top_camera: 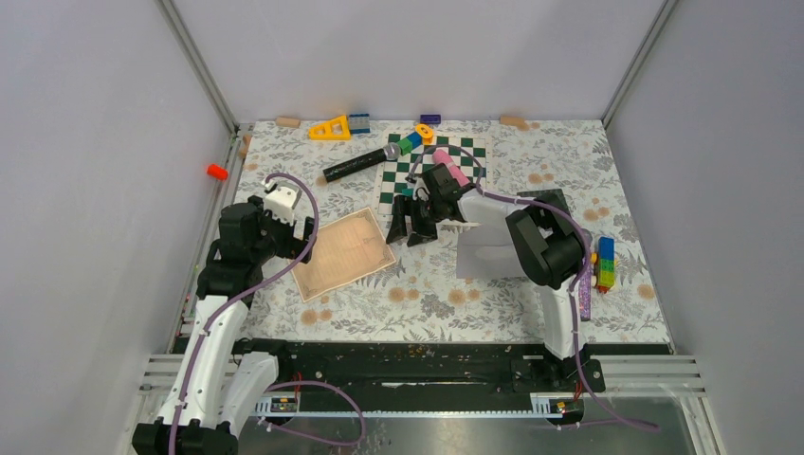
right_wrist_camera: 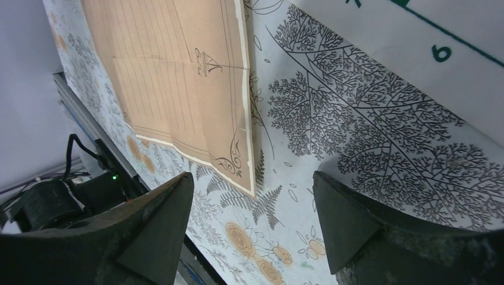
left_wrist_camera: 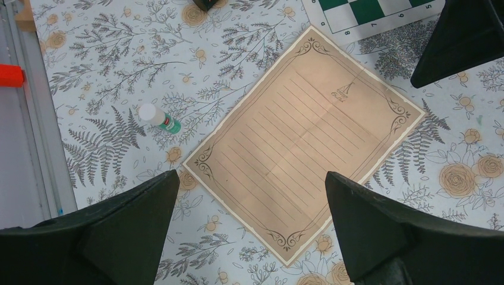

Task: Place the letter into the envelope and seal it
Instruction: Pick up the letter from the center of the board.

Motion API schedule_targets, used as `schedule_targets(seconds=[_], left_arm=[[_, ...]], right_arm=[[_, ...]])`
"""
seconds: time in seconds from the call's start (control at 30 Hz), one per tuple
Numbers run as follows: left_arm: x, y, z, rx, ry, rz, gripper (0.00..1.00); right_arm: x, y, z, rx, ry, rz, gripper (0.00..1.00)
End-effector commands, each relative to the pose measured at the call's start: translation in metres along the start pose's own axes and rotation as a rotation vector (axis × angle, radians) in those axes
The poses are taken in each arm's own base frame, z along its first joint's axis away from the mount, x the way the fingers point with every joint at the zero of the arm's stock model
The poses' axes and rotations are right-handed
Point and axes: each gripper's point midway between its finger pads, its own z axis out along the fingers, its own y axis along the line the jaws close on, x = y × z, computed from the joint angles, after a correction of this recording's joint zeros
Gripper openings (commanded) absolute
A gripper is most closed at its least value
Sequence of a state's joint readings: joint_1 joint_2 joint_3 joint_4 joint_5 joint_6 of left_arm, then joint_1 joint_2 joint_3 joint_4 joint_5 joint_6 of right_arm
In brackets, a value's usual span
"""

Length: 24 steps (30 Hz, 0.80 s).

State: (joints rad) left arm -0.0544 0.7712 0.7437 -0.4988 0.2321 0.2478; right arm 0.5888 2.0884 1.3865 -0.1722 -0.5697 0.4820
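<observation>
**Hovering open-handed over a letter that is not yet in its envelope**

The letter (left_wrist_camera: 303,142) lies flat on the floral worktop (top_camera: 455,303), between its left edge and its middle, turned so that its corners point like a diamond. It is a tan sheet with a pale rim, a dark scrolled border, ruled lines, a small emblem at one end and faint fold creases crossing it. The envelope (top_camera: 484,256) is a plain light grey sheet lying flat to the right of the middle, apart from the letter. The right arm (top_camera: 545,251) reaches across it, and its flap cannot be made out.

The left hand (left_wrist_camera: 251,176) hangs above the letter with its fingers (left_wrist_camera: 119,237) spread wide and nothing between them. The right hand (top_camera: 410,227) is low by the letter's right corner, close to the chessboard mat (top_camera: 431,171). It is also spread and holds nothing. A small white-capped tube (left_wrist_camera: 157,117) sits on the worktop left of the letter.
</observation>
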Motion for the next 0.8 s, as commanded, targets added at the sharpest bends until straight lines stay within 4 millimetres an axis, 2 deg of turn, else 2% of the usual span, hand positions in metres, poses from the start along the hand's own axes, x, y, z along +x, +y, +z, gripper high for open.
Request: schedule_targets(seconds=[0.0, 0.77], left_arm=[[-0.017, -0.001, -0.001, 0.011, -0.072, 0.033, 0.99], [-0.018, -0.001, -0.005, 0.001, -0.083, 0.037, 0.99]], right_arm=[[0.001, 0.010, 0.005, -0.039, 0.010, -0.001, 0.80], [0.016, 0.014, 0.019, -0.088, 0.063, 0.050, 0.81]])
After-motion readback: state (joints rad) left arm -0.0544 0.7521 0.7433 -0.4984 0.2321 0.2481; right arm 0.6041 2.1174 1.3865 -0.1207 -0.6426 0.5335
